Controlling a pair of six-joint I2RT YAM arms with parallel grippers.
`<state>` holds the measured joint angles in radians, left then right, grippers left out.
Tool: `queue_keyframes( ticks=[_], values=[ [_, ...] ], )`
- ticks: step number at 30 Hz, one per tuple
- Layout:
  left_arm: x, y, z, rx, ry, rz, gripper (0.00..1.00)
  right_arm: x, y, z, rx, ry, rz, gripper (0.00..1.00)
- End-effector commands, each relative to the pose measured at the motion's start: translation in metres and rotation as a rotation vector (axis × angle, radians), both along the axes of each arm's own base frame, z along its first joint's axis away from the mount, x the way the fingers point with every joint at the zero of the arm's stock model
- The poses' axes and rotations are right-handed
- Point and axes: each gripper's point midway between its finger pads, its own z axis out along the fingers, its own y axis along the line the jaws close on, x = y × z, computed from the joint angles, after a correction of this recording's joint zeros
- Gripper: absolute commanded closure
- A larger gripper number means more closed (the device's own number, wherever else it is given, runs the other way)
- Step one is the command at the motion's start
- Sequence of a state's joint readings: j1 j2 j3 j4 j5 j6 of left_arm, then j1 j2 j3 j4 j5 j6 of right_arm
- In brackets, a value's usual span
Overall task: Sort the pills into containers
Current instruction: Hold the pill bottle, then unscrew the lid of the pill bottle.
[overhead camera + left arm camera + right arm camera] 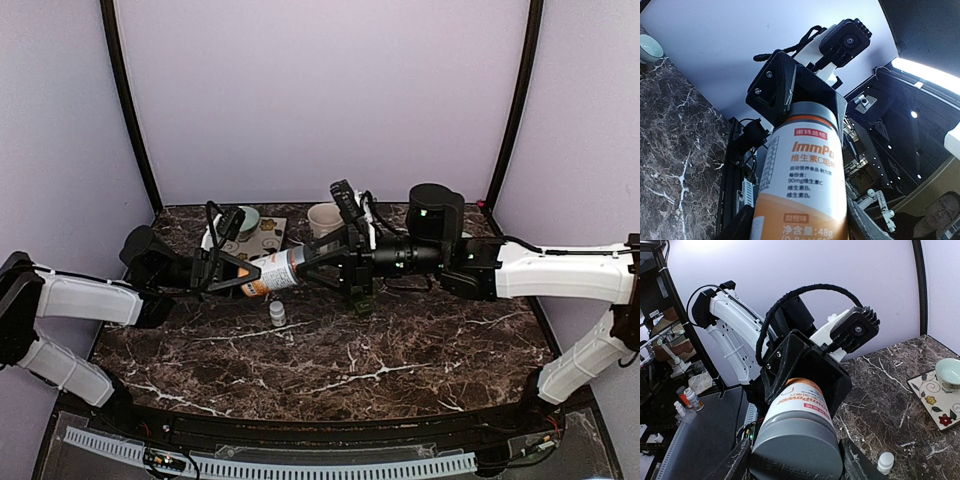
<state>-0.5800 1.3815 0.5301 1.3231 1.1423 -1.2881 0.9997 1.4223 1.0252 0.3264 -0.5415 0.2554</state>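
A white and orange pill bottle (pixel 272 271) with a grey cap hangs level above the table, held between both arms. My left gripper (pixel 243 273) is shut on its orange end; in the left wrist view the label (pixel 807 165) fills the space between my fingers (pixel 735 226). My right gripper (pixel 308 261) is opening around the grey cap (pixel 797 450), with a finger (pixel 856 465) close on each side. The pills are hidden inside the bottle. The containers can be seen in the top external view.
A small white vial (pixel 277 313) stands on the marble under the bottle, also in the right wrist view as the vial (pixel 885 462). At the back are a cream mug (pixel 323 219), a pale green bowl (pixel 247 218) and a flowered tile (pixel 266 238).
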Motion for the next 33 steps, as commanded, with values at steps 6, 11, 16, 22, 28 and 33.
queue_keyframes(
  ticks=[6, 11, 16, 22, 28, 33],
  values=[
    [0.016, 0.006, 0.02, 0.026, -0.287, 0.228, 1.0, 0.009, -0.009, 0.014, -0.009, 0.145, -0.101, 0.31],
    [0.019, 0.009, 0.019, 0.033, -0.36, 0.275, 1.0, 0.014, -0.009, 0.02, 0.014, 0.271, -0.139, 0.25],
    [0.023, 0.01, 0.015, 0.063, -0.416, 0.31, 1.0, 0.02, -0.011, 0.033, 0.066, 0.389, -0.158, 0.24],
    [0.024, 0.013, 0.011, 0.092, -0.465, 0.337, 1.0, 0.032, -0.006, 0.027, 0.044, 0.511, -0.193, 0.24],
    [0.022, 0.015, 0.011, 0.097, -0.489, 0.346, 1.0, 0.043, -0.001, 0.004, -0.023, 0.573, -0.236, 0.25],
    [0.02, 0.017, 0.014, 0.103, -0.516, 0.36, 1.0, 0.045, 0.007, 0.009, -0.013, 0.598, -0.214, 0.25]
  ],
)
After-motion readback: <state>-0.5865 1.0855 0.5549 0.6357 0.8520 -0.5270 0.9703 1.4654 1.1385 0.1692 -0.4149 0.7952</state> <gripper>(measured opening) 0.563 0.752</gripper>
